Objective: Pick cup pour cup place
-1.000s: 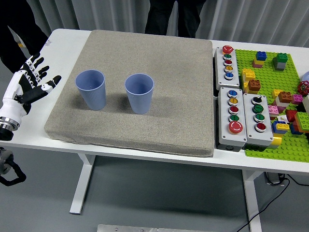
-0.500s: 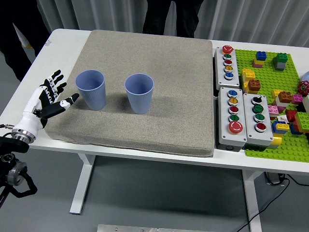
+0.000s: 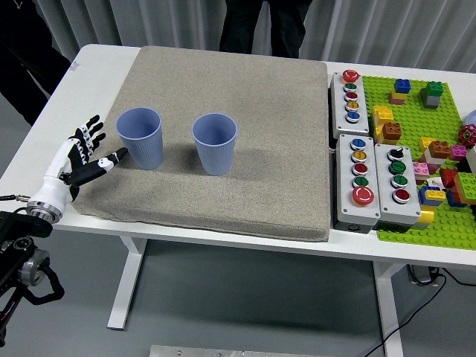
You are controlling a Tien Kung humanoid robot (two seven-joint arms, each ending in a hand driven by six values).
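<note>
Two blue cups stand upright on the grey mat (image 3: 245,111): the left cup (image 3: 140,137) and the right cup (image 3: 215,143), a short gap between them. My left hand (image 3: 88,152), white with black joints, hovers just left of the left cup at the mat's left edge. Its fingers are spread and hold nothing; the thumb tip points at the cup's lower wall, a small gap away. Neither cup's contents can be made out. The right hand is out of view.
Three grey button boxes (image 3: 370,178) sit right of the mat. A green baseplate (image 3: 424,119) with several toy bricks fills the far right. A person in dark clothes (image 3: 260,26) stands at the table's far side.
My left hand has come in from the table's left edge, moving right and down, and is now close beside the left cup. The cups have not moved.
</note>
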